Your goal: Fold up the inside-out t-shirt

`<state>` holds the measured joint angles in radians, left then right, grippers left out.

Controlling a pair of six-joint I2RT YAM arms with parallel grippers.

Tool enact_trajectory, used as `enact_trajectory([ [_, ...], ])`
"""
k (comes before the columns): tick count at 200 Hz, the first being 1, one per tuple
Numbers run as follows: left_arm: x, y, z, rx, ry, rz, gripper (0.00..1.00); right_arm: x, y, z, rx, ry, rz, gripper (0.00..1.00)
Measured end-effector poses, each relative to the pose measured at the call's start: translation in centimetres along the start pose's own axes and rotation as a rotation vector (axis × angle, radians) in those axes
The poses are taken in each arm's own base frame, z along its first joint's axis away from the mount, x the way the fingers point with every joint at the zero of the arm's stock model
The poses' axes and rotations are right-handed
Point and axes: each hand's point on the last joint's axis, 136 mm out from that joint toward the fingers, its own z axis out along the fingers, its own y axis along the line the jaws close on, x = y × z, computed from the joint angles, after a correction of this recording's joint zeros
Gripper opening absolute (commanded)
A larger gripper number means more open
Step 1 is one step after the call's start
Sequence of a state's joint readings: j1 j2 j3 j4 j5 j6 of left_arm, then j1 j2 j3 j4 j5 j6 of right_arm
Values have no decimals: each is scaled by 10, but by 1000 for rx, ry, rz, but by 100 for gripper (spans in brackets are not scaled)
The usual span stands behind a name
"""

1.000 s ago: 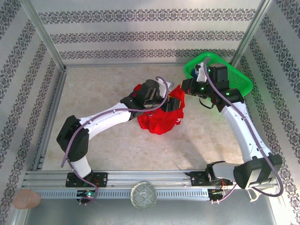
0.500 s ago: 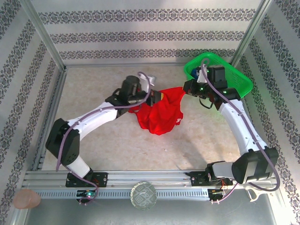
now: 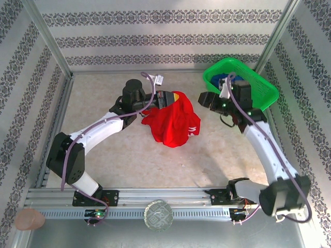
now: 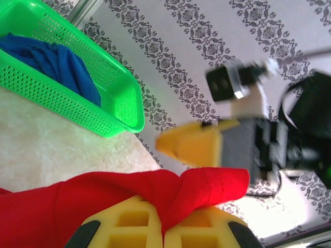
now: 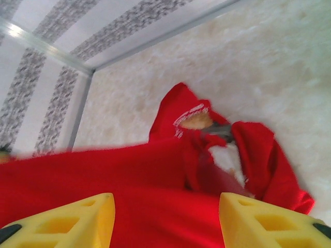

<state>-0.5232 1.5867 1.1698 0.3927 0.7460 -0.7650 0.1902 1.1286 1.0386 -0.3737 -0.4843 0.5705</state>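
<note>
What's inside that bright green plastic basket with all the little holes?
A crumpled dark blue cloth garment lies inside the green basket. Anything beneath the cloth is covered, so I cannot tell.

The left gripper (image 3: 166, 98) pinches the red t-shirt (image 3: 173, 126), which drapes below its fingers; the right gripper (image 3: 203, 98), seemingly parted, sits just beside the cloth.

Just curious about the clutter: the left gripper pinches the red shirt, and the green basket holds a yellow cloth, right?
Not quite. The left gripper does pinch the shirt, but the cloth in the basket is dark blue, as the left wrist view shows.
</note>
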Motion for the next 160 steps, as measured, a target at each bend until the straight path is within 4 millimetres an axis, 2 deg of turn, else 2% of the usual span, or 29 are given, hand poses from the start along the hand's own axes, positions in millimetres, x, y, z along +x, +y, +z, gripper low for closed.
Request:
enact_trajectory([
  [18, -1, 6, 1, -17, -8, -42, 0, 38, 16, -5, -70, 28, -42, 64],
  [33, -1, 7, 1, -22, -11, -67, 0, 70, 22, -1, -114, 68, -69, 65],
  [49, -2, 7, 1, -23, -15, -84, 0, 97, 18, 7, -134, 108, -87, 66],
  [64, -1, 7, 1, -24, -14, -97, 0, 108, 8, 16, -127, 119, -89, 66],
  [84, -2, 7, 1, -23, -15, -112, 0, 108, 2, 24, -122, 103, -91, 65],
  [109, -2, 7, 1, -23, -15, -121, 0, 99, 6, 33, -140, 70, -104, 62],
  [125, -2, 7, 1, -23, -15, -125, 0, 94, 8, 38, -146, 62, -106, 56],
  [139, -1, 7, 1, -23, -15, -129, 0, 88, 10, 41, -146, 52, -103, 46],
  [160, -1, 7, 1, -23, -15, -133, 0, 76, 15, 45, -149, 30, -98, 15],
])
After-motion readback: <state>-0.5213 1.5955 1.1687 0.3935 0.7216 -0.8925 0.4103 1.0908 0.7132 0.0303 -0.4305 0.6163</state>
